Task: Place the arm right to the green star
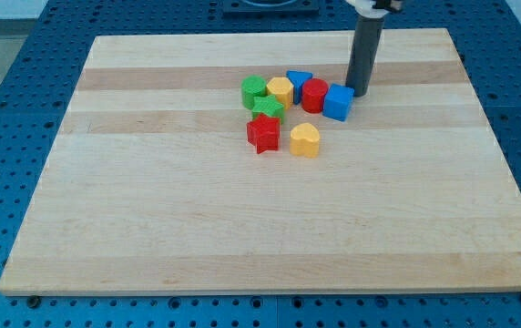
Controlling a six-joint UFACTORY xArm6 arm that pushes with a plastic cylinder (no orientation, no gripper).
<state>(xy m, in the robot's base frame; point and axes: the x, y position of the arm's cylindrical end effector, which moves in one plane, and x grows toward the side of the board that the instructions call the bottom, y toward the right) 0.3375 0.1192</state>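
Note:
The green star (268, 108) lies in a tight cluster of blocks near the middle top of the wooden board (151, 210). My tip (360, 94) is at the cluster's right end, just right of and behind the blue cube (338, 103), well to the right of the green star. Between the star and my tip sit a yellow block (280, 90), a blue triangle (299, 80) and a red cylinder (314, 95). A green block (254, 91) sits up-left of the star.
A red star (263, 134) lies just below the green star, and a yellow heart (304, 140) lies to its right. The board rests on a blue perforated table (5, 109).

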